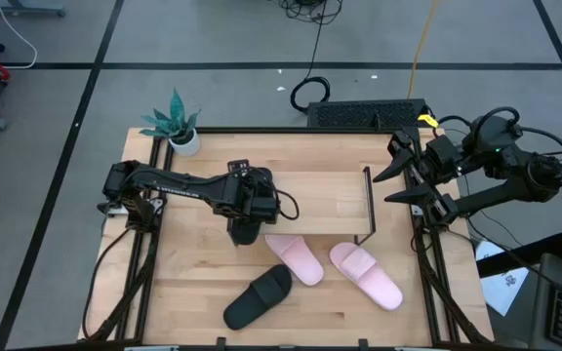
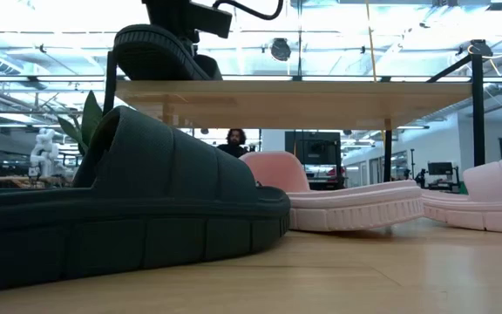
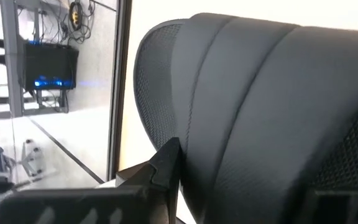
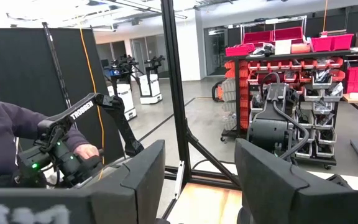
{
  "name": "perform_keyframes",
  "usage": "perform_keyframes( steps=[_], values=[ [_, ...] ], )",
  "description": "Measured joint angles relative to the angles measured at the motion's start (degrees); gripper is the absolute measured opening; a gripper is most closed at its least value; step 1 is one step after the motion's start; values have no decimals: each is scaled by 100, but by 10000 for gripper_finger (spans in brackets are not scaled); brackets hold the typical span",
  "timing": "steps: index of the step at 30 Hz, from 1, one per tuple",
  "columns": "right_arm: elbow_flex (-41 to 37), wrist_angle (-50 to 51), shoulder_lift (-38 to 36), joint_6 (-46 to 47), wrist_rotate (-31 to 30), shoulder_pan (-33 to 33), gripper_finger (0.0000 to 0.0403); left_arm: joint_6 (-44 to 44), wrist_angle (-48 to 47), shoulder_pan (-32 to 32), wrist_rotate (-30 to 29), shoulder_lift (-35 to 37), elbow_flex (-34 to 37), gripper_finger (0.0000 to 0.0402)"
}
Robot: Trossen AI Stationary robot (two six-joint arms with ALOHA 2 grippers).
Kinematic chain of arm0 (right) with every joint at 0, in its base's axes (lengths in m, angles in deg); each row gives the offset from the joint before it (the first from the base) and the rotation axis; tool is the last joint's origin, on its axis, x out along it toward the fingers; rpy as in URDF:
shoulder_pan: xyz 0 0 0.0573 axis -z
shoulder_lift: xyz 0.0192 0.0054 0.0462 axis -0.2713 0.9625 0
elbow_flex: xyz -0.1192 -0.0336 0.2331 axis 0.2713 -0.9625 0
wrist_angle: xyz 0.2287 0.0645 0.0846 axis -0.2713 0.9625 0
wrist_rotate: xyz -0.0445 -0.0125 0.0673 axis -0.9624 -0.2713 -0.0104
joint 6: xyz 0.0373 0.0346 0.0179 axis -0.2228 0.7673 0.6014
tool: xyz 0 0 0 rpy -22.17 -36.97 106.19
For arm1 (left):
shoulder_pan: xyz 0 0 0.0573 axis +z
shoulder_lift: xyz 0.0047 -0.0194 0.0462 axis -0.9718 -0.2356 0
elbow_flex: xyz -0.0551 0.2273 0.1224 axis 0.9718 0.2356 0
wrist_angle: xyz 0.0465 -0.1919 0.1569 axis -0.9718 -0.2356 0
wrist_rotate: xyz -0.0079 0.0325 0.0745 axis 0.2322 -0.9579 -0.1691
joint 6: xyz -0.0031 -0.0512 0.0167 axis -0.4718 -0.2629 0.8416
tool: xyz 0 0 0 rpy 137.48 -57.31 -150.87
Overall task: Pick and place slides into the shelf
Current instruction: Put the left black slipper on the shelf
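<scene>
None of the 4 slides sits on the shelf yet, as far as the views show. The low rack with a light wooden board top and thin black metal frame (image 1: pixel 340 200) stands near the middle of the wooden bench (image 1: pixel 193 292), and its top looks bare in the high view. 1 matte black open-toe slide sandal (image 2: pixel 159 52) is in the air, pinched by the fingers of the left gripper (image 1: pixel 245 226); in the low view it hangs just above the rack's board near its left end, so this first placement looks close but not done. The other black slide (image 1: pixel 259 296) lies on the bench at the front. The 2 pale pink slides (image 1: pixel 296 258) (image 1: pixel 366 275) lie side by side in front of the rack. So 3 pick-ups remain after this one, by my judgement.

The left arm reaches across the bench from its left edge, its wrist turned down over the held slide, whose ribbed strap fills the left wrist view. The right gripper (image 1: pixel 398 180) waits at the bench's right rear edge, raised, fingers spread and holding nothing.
</scene>
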Motion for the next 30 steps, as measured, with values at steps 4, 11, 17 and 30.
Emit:
perform_keyframes(
  steps=[4, 11, 17, 30],
  values=[
    [0, 8, 0, 0, 1, 0, 183, -449, -4, 2, -105, 2, 0, 83],
    [-2, 149, 0, -2, 1, -1, 183, -564, -13, 6, -143, 2, 0, 83],
    [-2, 182, -2, -2, 1, -2, 183, -522, -22, -28, -150, 2, 0, 83],
    [-2, 177, -2, -2, 1, -2, 183, -513, -13, -35, -139, 2, 0, 84]
  ],
)
